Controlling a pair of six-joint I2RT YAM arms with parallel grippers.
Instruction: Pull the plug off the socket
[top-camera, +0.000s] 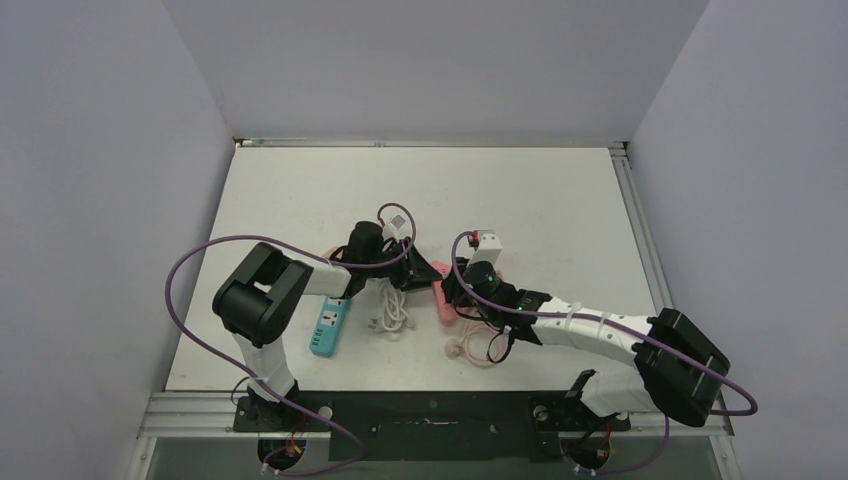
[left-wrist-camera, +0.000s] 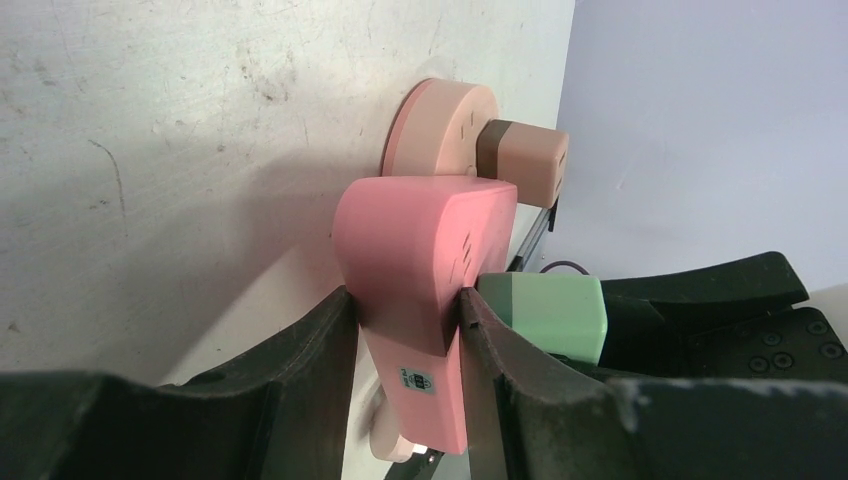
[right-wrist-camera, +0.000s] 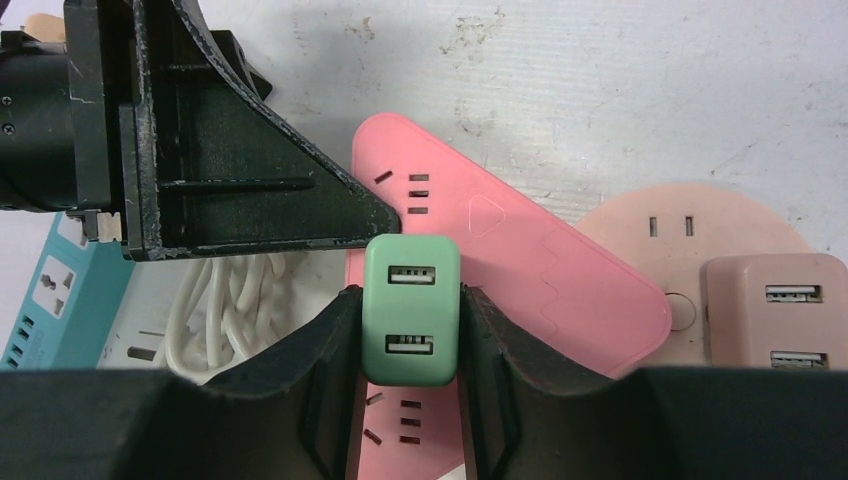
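A pink socket strip is held up above the white table, seen from above in the right wrist view and small in the top view. My left gripper is shut on its face and back. A mint-green plug with two USB ports stands on the strip's face; from the side its body sits against that face. My right gripper is shut on the plug's two sides. Both grippers meet mid-table, the left one beside the right one.
A round pale-pink socket carrying a tan USB plug lies just right of the strip. A blue power strip and a coiled white cable lie to the left. White camera housings sit on the grippers.
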